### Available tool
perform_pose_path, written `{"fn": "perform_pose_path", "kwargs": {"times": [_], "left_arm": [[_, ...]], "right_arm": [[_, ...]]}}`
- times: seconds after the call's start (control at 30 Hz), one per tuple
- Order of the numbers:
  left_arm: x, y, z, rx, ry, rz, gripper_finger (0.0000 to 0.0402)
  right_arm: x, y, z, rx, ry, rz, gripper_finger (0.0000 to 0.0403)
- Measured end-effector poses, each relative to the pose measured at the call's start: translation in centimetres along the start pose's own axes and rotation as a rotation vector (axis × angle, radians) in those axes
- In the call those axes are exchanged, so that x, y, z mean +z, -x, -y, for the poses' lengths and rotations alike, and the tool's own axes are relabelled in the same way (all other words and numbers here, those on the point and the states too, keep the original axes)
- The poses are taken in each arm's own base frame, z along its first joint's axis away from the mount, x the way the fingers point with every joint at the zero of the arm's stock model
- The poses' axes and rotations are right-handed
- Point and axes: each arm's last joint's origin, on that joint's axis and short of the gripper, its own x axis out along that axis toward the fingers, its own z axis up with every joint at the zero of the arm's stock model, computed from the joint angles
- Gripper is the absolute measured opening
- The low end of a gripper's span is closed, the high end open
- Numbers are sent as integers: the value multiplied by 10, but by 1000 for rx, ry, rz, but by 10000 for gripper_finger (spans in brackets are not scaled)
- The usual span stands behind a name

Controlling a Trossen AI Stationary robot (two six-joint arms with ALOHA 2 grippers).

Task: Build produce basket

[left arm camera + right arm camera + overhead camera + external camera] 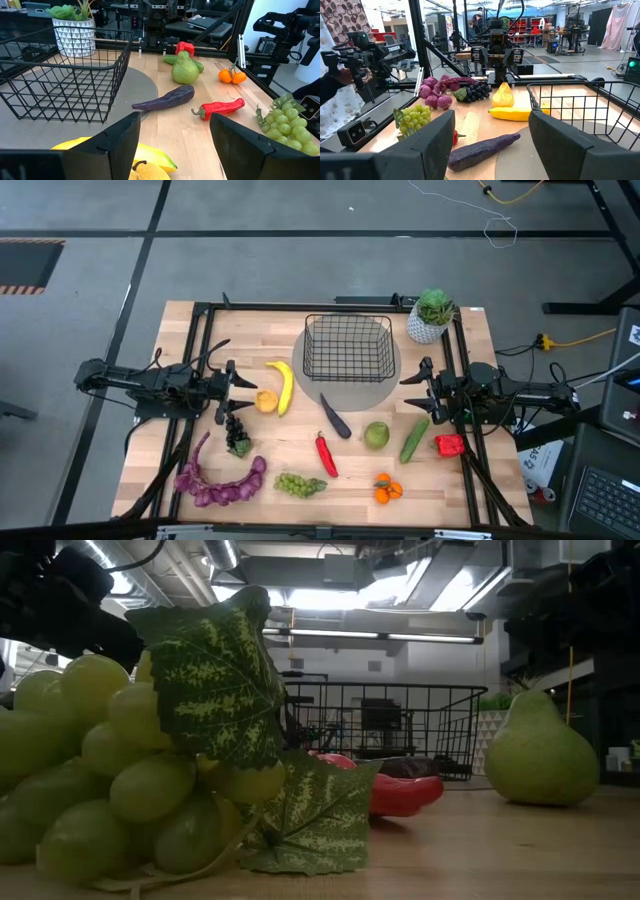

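Observation:
The black wire basket (348, 348) stands empty on a grey round mat (352, 392) at the table's far middle. The produce lies around it on the table: banana (283, 385), small yellow fruit (265, 401), dark eggplant (335, 418), red chili (326, 454), green pear (376, 434), cucumber (414, 439), red pepper (449, 444), oranges (387, 490), green grapes (300, 484), dark grapes (237, 434), purple bunch (220, 482). My left gripper (232, 387) is open just left of the yellow fruit. My right gripper (422, 388) is open right of the mat.
A green plant in a white speckled pot (431, 317) stands at the far right corner beside the basket. A black frame (200, 360) runs along the table's sides. In the low view the green grapes (140, 760) fill the left foreground.

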Motion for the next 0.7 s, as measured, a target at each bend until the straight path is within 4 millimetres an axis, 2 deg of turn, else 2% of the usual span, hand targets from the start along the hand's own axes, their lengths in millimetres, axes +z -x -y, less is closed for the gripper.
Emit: {"fn": "perform_pose_path", "kwargs": {"times": [0.33,0.47,0.57,0.7], "left_arm": [[0,0,0,0,11,0,235],[1,0,0,-2,161,14,235],[10,1,0,8,246,111,235],[24,3,-1,60,203,261,235]], "right_arm": [[0,0,0,0,0,0,255],[0,0,0,0,0,0,255],[0,0,0,0,0,0,255],[0,0,0,0,0,0,255]]}}
